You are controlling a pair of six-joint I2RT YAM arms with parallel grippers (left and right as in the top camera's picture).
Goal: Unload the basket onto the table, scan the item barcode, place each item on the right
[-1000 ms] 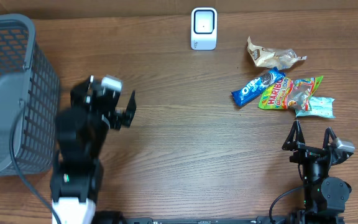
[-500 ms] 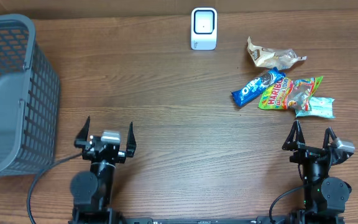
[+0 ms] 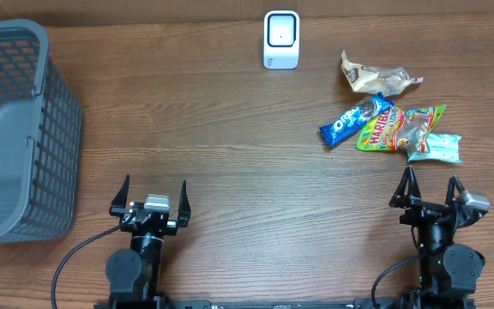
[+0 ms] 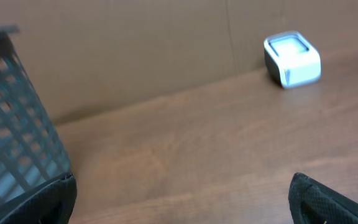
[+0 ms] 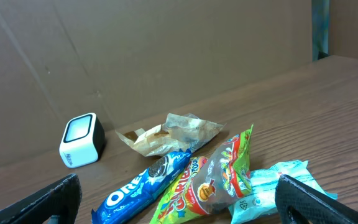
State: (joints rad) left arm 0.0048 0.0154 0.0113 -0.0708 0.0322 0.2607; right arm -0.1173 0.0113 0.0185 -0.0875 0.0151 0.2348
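Two arms rest at the lower edge of the overhead view, neither holding anything. The left gripper (image 3: 154,186) sits at lower left with its fingers spread wide and pointing toward the top of the frame. The right gripper (image 3: 431,178) sits at lower right, its fingers equally wide apart. Four snack packets lie in a loose cluster on the wooden table (image 3: 230,129) at upper right, just above the right gripper:

- A blue Oreo packet (image 3: 350,122) lies on the left of the cluster.
- A green and yellow Haribo bag (image 3: 394,127) touches the Oreo packet.
- A pale blue packet (image 3: 436,148) lies at the Haribo bag's lower right edge.
- A crumpled tan wrapper (image 3: 376,79) lies slightly apart, above the others.

The white barcode scanner (image 3: 281,39) stands at top centre, well apart from the packets and from both grippers. A grey mesh basket (image 3: 54,129) fills the left edge of the frame. In the right wrist view the packets fill the foreground, with the scanner to their left against a brown wall.
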